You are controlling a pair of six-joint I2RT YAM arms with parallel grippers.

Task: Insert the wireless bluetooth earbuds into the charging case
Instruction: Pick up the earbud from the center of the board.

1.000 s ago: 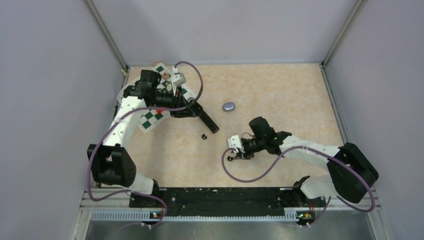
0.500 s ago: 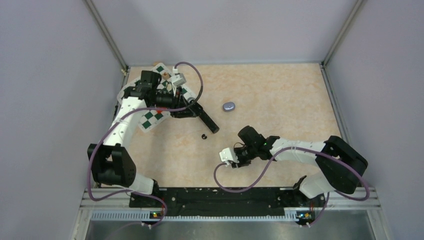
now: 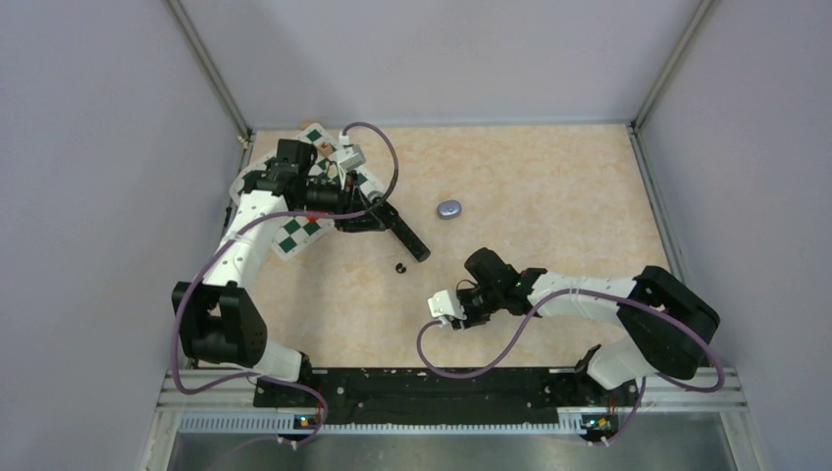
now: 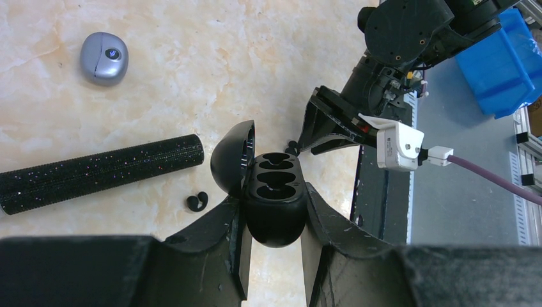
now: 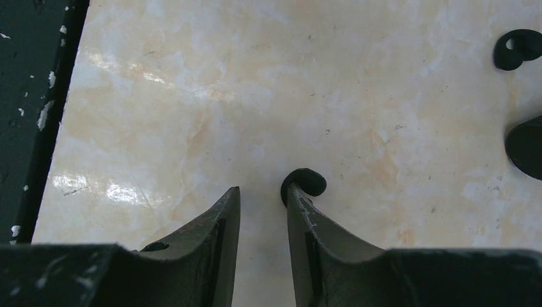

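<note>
My left gripper (image 4: 275, 214) is shut on the black charging case (image 4: 276, 198). The case's lid (image 4: 231, 157) stands open and both sockets look empty. It hangs over the table's left middle (image 3: 378, 218). One black earbud (image 4: 197, 202) lies on the table beside it (image 3: 400, 268). My right gripper (image 5: 262, 192) is low over the table near the front (image 3: 456, 319), open, with nothing between its fingers. A second black earbud (image 5: 305, 183) lies against the tip of its right finger, outside the gap. The first earbud (image 5: 516, 48) also shows far ahead on the right.
A black glittery microphone (image 4: 96, 173) lies left of the case (image 3: 404, 235). A closed grey oval case (image 3: 449, 208) sits farther back (image 4: 104, 57). A checkerboard sheet (image 3: 294, 231) lies under the left arm. A dark rounded shape (image 5: 527, 146) cuts the right wrist view's edge.
The right arm has lowered its gripper beside an earbud; over the last half second it barely moved. The left arm and case stayed still.
</note>
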